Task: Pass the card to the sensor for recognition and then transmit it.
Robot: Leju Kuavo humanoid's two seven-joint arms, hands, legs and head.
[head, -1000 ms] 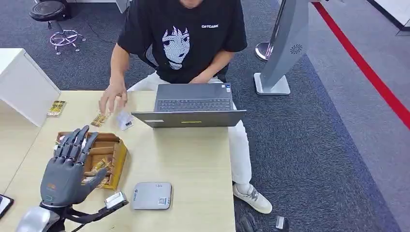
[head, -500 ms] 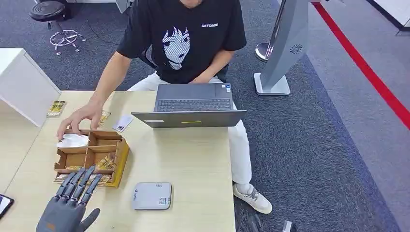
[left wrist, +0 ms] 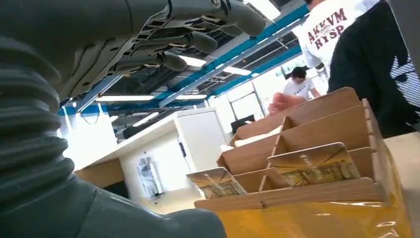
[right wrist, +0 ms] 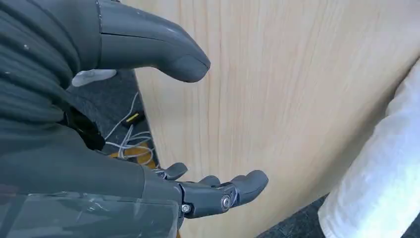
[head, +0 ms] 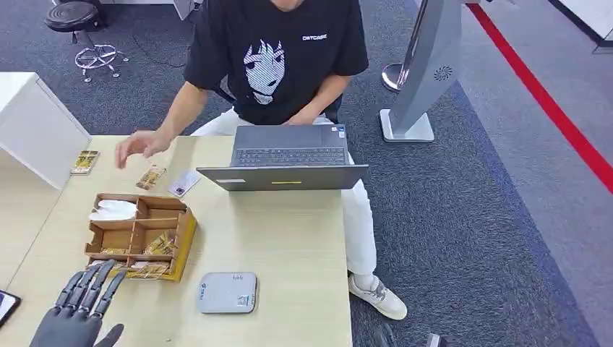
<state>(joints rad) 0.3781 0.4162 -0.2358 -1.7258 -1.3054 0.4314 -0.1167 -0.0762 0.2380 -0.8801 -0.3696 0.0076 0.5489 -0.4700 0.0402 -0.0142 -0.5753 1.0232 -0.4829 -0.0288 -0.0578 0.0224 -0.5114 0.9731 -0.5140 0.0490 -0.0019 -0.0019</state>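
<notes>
My left hand (head: 74,316) hovers at the table's near left edge, fingers apart and straight, holding nothing; it is just short of the wooden card box (head: 179,242). The box holds gold cards (head: 160,244) in its near compartments and a soft white item (head: 113,210) in a far one. In the left wrist view, two gold cards (left wrist: 315,164) lean up out of the box (left wrist: 322,126) ahead of my fingers (left wrist: 193,42). The grey sensor (head: 227,292) lies flat to the right of the box. My right hand (right wrist: 148,183) hangs empty, fingers spread, beside a wooden panel (right wrist: 277,89).
A person sits across the table behind an open laptop (head: 285,157), one hand (head: 141,144) raised over the far left. Loose cards (head: 150,177) (head: 183,183) (head: 85,161) lie near that hand. A white cabinet (head: 32,123) stands at the left, and a phone (head: 6,303) lies at the near left edge.
My left hand has drawn back from over the box toward the near edge. The person's hand reached to the box's far compartment, where a soft white item now lies, then lifted away.
</notes>
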